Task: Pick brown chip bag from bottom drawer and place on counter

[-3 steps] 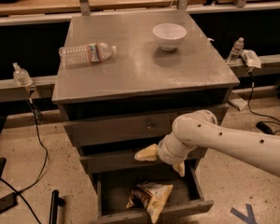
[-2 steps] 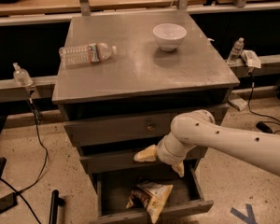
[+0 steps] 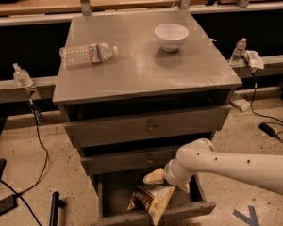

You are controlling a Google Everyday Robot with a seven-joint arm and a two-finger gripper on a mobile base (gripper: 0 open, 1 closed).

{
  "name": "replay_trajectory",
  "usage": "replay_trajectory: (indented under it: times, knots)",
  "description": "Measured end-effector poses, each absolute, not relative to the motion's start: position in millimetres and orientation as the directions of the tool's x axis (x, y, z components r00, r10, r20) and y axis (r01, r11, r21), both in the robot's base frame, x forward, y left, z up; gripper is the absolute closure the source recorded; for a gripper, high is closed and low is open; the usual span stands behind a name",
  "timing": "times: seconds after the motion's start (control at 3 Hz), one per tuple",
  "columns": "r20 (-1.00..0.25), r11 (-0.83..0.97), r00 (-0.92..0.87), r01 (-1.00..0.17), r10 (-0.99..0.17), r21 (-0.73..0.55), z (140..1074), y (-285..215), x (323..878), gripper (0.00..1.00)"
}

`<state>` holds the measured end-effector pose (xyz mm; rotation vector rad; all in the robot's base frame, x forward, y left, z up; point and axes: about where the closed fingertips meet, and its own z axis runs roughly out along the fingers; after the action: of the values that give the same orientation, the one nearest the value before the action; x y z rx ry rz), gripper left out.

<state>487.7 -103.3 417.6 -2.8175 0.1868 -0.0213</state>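
— On the left of the smooth grey counter (image 3: 132, 79), what was seen?
— A clear, ribbed water bottle (image 3: 87, 54) was laid on its side there; a round white bowl (image 3: 170, 36) was set farther right.
— And lower down?
— The bottom drawer (image 3: 188, 210), a deep grey wooden box, was pulled out. The crinkly brown chip bag (image 3: 151, 199) was found inside, its cream end draped over the front panel.
— Where was the gripper (image 3: 170, 182) held?
— Just above the bag, on a smooth white arm (image 3: 236, 166) reaching in from the right. Its tan fingers (image 3: 154, 176) were spread apart, with nothing clamped. Contact with the bag could not be told.
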Motion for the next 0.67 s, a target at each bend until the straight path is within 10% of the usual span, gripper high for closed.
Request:
replay_trajectory:
  times: [0.67]
  knots:
    - [-0.01, -0.951, 0.994, -0.11, -0.112, -0.288, 361.7, -108.5, 480.0, 0.0]
